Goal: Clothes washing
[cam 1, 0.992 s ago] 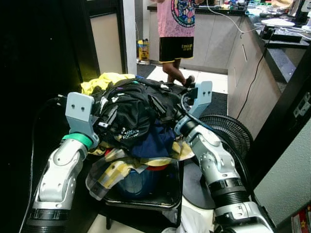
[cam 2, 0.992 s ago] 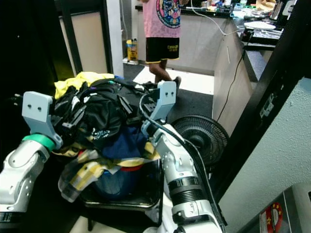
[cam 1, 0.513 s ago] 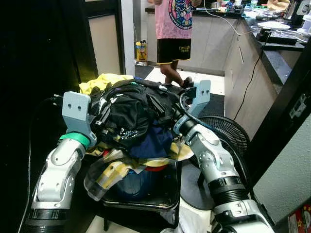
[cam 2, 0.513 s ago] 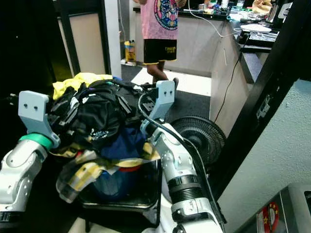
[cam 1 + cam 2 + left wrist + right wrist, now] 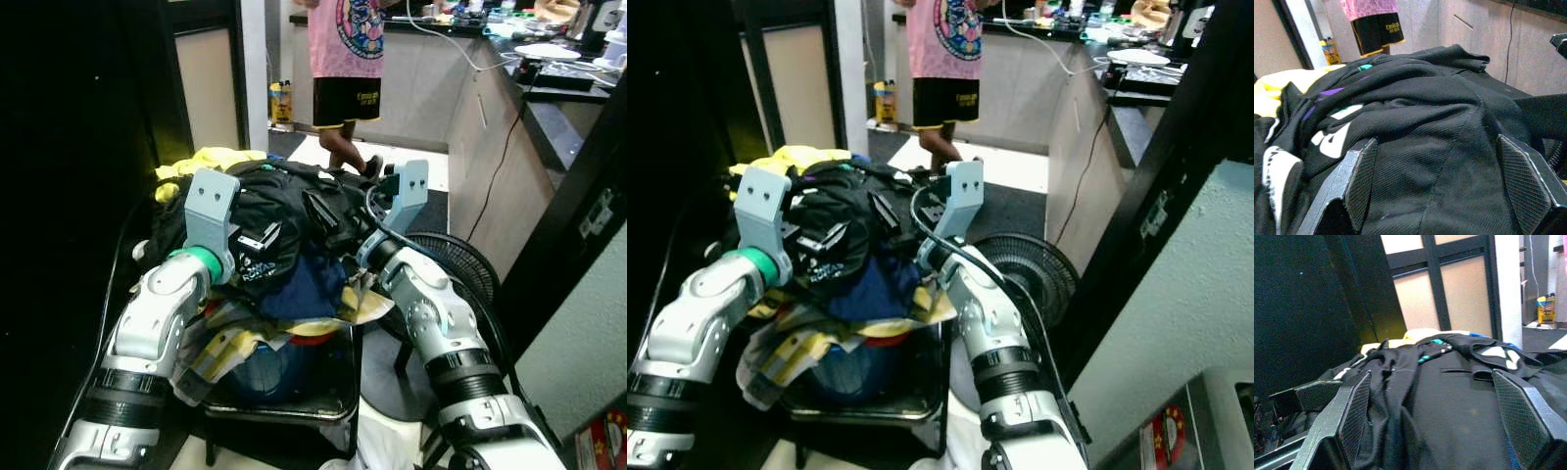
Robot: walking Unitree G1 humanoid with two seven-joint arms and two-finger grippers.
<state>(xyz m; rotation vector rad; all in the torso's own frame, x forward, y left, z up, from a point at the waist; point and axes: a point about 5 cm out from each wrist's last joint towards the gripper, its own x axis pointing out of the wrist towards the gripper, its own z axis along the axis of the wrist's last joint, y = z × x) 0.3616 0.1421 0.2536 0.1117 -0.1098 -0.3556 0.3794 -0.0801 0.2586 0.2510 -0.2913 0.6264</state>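
Observation:
A heap of clothes (image 5: 294, 284) overflows a blue basket (image 5: 269, 370) that stands on a black stool (image 5: 338, 387). On top lies a black garment (image 5: 269, 211) with white lettering; yellow cloth (image 5: 206, 160) shows behind it, and dark blue and checked yellow pieces lie below. My left gripper (image 5: 257, 235) rests on the heap's left side, open, its fingers (image 5: 1359, 181) spread wide over the black garment (image 5: 1440, 147). At the heap's right side my right gripper (image 5: 338, 211) is open too, fingers (image 5: 1520, 411) wide apart with black cloth (image 5: 1449, 396) between them.
A person (image 5: 351, 59) in a pink shirt and black shorts stands at the back by the kitchen counter (image 5: 549, 93). A black floor fan (image 5: 460, 269) sits just right of the stool. A dark framed door (image 5: 211, 83) is at the left, a black post (image 5: 578, 206) at the right.
My left arm has swung inward to the right, bringing its gripper from the heap's left edge onto the black garment. The right arm has hardly moved; the camera shifted slightly.

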